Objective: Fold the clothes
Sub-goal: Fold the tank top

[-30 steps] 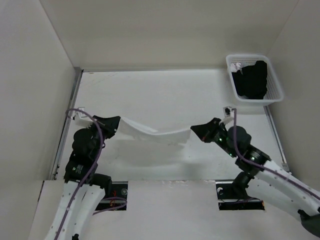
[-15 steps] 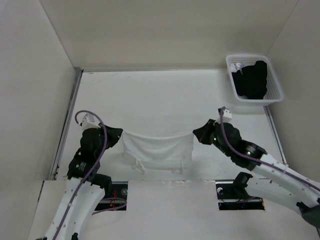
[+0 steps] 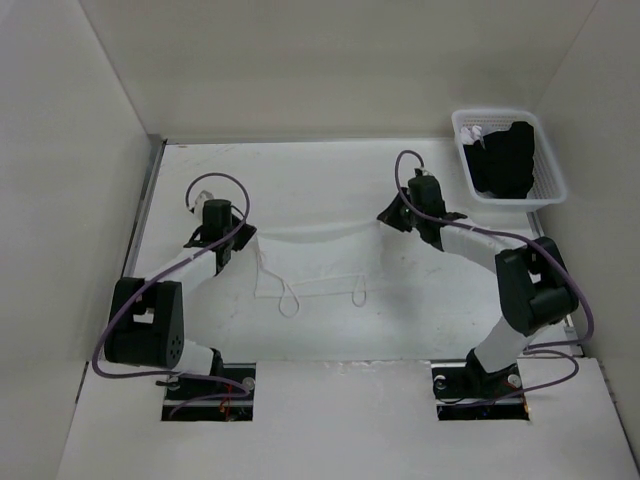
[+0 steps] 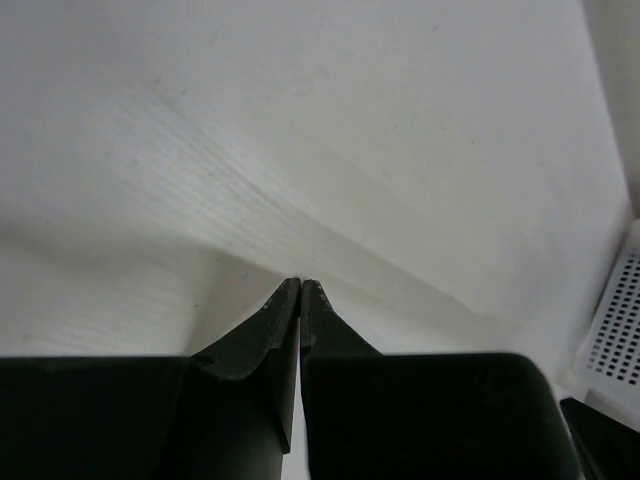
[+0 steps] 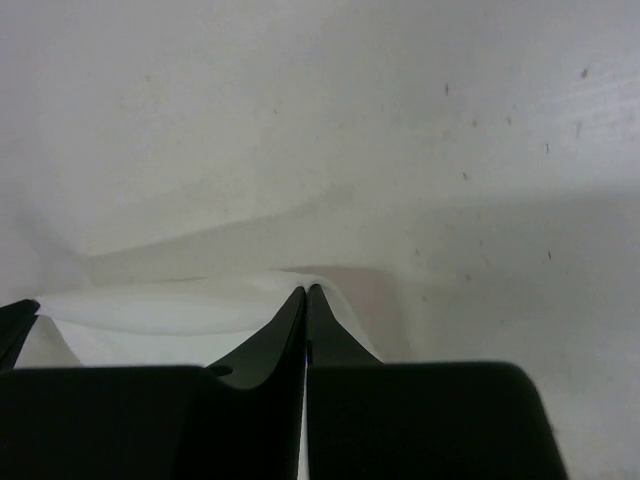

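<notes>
My left gripper [image 3: 240,243] is pinching one far corner of the camisole [image 3: 305,265], its two fingers pressed tight together with thin white fabric caught at the tips. My right gripper [image 3: 392,217] is doing the same at the other far corner, jaws closed on a fold of the cloth. Between the two, the far edge of the camisole is stretching in a shallow line across the middle of the table [image 3: 320,180], sitting a little farther out on my right side. The rest of the camisole is lying flat on the tabletop toward me, and its two thin shoulder straps [image 3: 288,300] are trailing as loops from the near edge. Both my arms are reaching well out from their bases. In the far right corner, well apart from the cloth, a white mesh basket [image 3: 555,190] is sitting with a black garment [image 3: 505,160] in it.
</notes>
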You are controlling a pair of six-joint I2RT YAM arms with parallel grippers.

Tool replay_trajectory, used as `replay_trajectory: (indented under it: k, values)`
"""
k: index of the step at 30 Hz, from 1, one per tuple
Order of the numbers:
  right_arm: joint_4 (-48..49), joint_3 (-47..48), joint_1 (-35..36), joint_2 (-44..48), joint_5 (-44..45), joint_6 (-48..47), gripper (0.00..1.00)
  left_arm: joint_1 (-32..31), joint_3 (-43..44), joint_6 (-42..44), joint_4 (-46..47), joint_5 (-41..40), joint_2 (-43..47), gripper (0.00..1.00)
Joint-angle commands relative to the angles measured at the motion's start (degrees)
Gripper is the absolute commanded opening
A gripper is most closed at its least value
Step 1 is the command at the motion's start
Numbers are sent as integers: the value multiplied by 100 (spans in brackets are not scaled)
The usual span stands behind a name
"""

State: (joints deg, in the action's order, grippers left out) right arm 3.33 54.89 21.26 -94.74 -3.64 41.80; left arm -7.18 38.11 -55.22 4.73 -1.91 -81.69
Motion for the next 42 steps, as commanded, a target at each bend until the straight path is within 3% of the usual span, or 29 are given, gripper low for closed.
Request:
replay_trajectory:
  k: [1, 15, 32, 34, 38, 42]
  values:
    - [554, 434, -74, -18, -321, -137, 2, 28, 399, -94, 976, 15, 83, 1]
    - [1345, -1814, 76, 1308, -190, 39, 2, -200, -1665, 55, 872, 139, 2103, 1]
    - [1144, -2712, 963, 1467, 196, 460, 4, -86, -3002, -23, 125, 279, 3580, 4]
    - [1038, -2791, 1095, 1598, 346, 565, 8, -42, -3098, -33, -16, 227, 3721, 7]
    - [635, -2870, 1227, 2124, 583, 636, 30, 142, -3090, -6, -305, 305, 4063, 24]
    - [90, -2730, 1385, 2889, 768, 487, 39, 126, -2766, 11, -999, 271, 4880, 25]
